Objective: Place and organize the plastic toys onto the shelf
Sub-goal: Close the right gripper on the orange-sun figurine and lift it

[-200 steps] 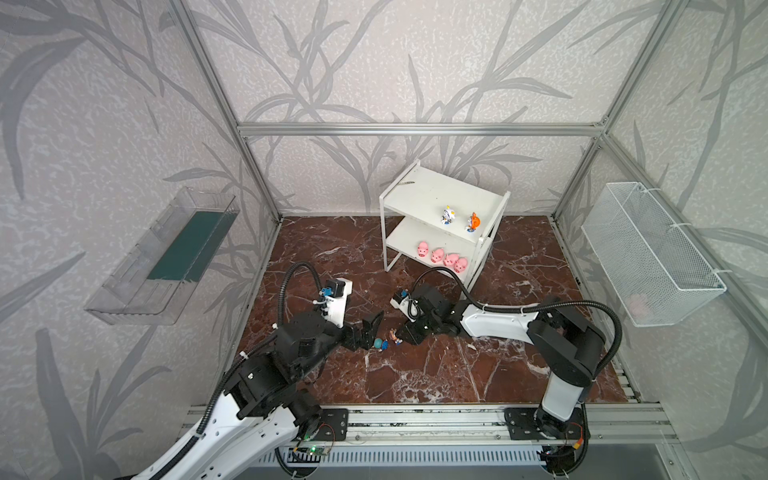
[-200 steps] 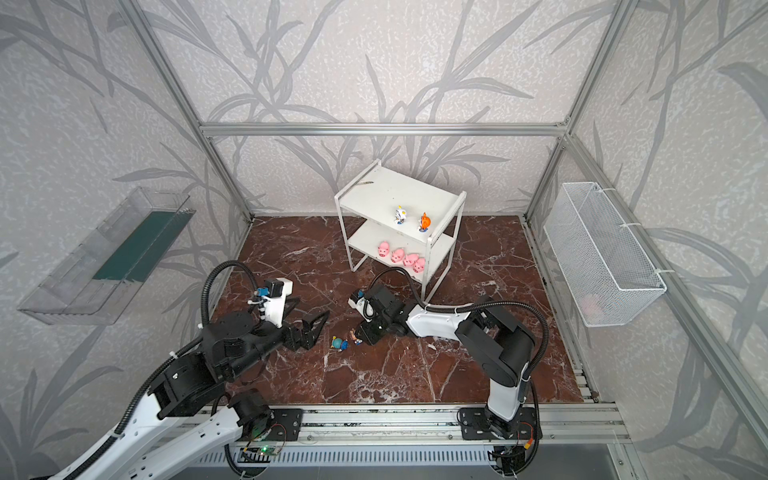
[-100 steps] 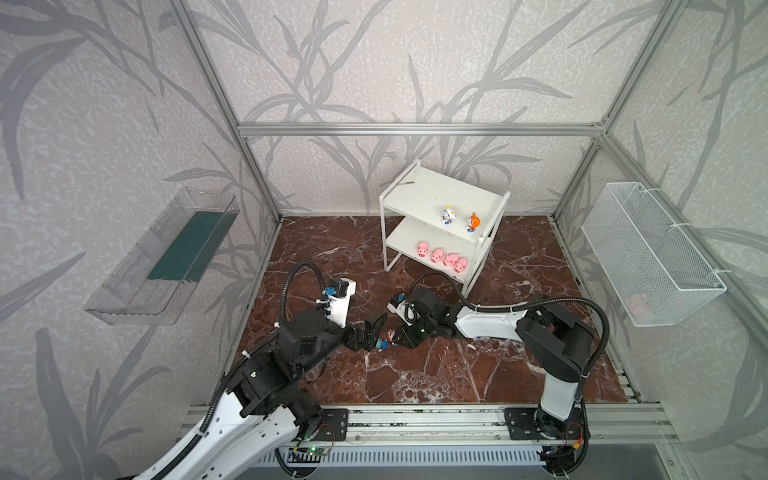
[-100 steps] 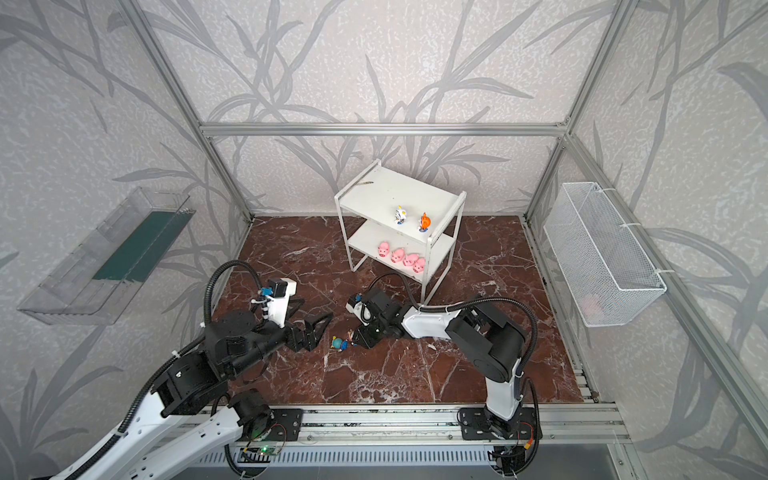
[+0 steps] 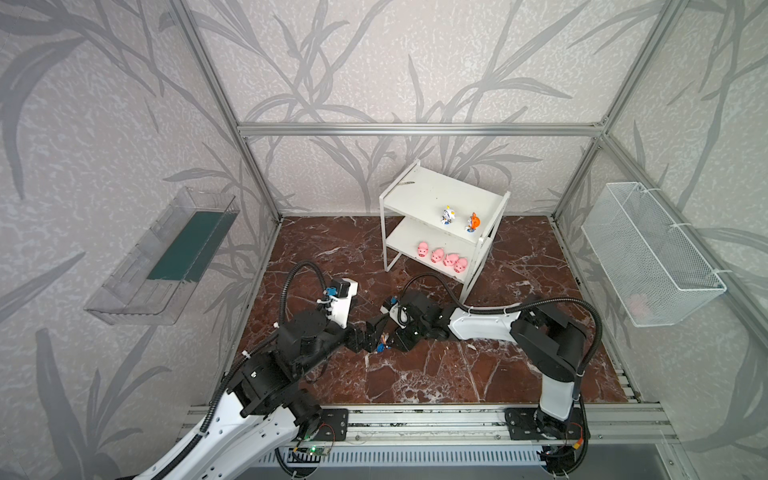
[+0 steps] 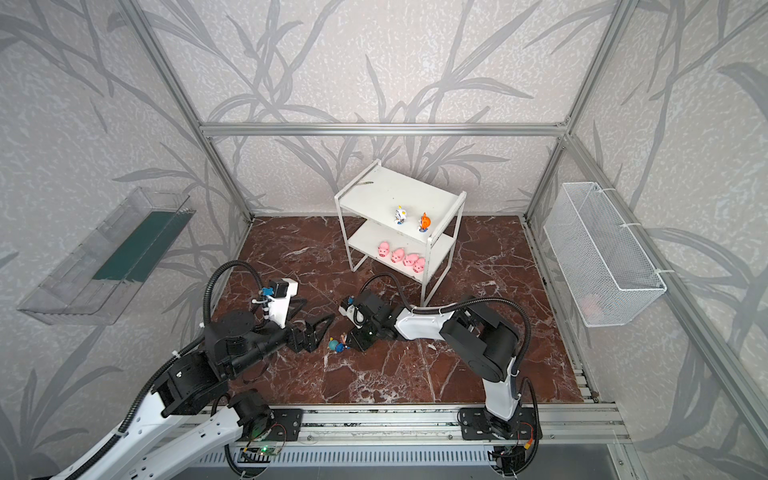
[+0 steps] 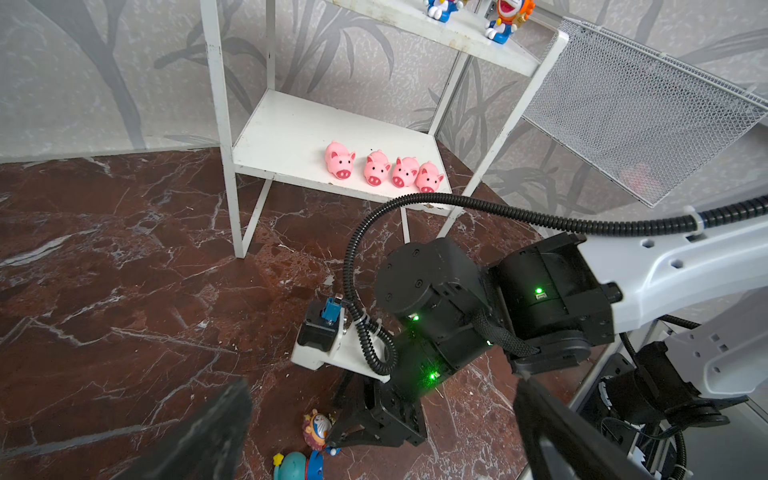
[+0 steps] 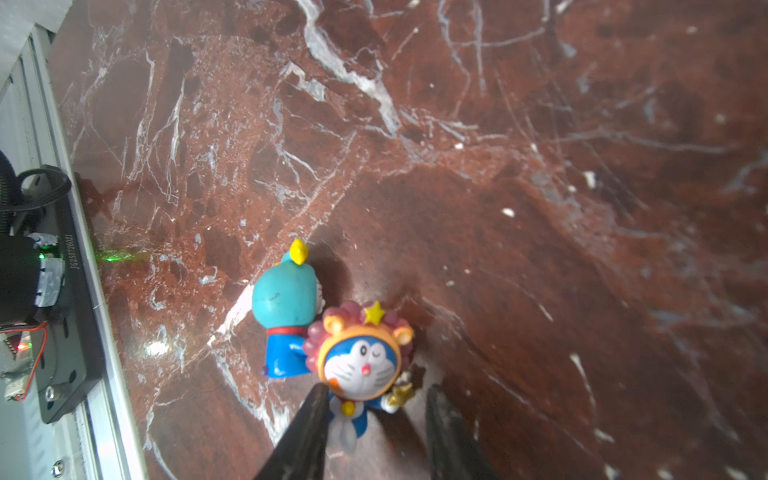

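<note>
Left wrist: four pigs (image 7: pixel 376 168), two shelved figurines (image 7: pixel 500 25), seemingly two floor figurines (image 7: pixel 316 428).

Both top views show you the whole table (image 5: pixel 436 374) from above; the left wrist view faces the shelf (image 7: pixel 299 133).

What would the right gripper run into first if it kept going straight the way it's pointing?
Most likely the lion-maned figurine, lying just ahead of the right gripper, its body partly between the jaws.

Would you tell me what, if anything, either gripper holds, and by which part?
Neither holds anything: the right gripper straddles the body of the lion-maned figurine, one finger touching, one apart; the left gripper is empty.
</note>
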You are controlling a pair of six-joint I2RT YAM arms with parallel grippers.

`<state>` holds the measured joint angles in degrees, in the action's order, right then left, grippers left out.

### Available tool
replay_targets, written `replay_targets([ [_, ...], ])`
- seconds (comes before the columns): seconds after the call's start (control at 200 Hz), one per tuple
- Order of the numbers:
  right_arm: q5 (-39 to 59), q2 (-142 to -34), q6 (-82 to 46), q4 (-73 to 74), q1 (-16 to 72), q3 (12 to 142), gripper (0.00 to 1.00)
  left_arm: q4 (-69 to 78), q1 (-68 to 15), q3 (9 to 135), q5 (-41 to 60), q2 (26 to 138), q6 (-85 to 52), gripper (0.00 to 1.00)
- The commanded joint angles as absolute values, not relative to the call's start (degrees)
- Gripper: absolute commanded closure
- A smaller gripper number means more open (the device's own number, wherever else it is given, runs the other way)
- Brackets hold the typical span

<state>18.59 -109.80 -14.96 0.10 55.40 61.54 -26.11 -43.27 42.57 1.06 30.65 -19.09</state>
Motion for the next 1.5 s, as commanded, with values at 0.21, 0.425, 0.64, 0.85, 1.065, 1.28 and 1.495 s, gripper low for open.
replay_targets([
  [0.21,10.4,-112.8,-16.2,-6.9,58.3,64.1,0.51,-24.7,-42.8,41.2,1.5,28.3,-18.8,0.01],
  [0.425,10.5,-111.1,-17.9,-6.1,60.4,64.6,0.49,-24.9,-42.7,40.9,-1.1,25.6,-18.5,0.01],
  [0.64,10.0,-112.6,-18.8,-7.4,62.1,67.5,0.48,-25.0,-42.7,40.8,-1.0,23.9,-18.5,0.01],
  [0.85,10.1,-114.8,-19.2,-9.3,63.2,70.0,0.43,-24.6,-42.7,40.8,-0.9,22.5,-18.8,0.01],
  [1.065,8.1,-115.7,-18.2,-11.5,65.7,71.2,0.40,-25.0,-42.6,40.8,-5.2,19.4,-18.7,0.01],
  [1.28,6.9,-116.5,-17.3,-11.7,66.3,70.8,0.59,-25.9,-42.6,40.8,-8.3,17.7,-19.3,0.01],
  [1.495,5.5,-115.6,-15.9,-12.2,66.3,70.5,0.74,-26.2,-42.5,41.0,-8.3,18.3,-19.4,0.01],
])
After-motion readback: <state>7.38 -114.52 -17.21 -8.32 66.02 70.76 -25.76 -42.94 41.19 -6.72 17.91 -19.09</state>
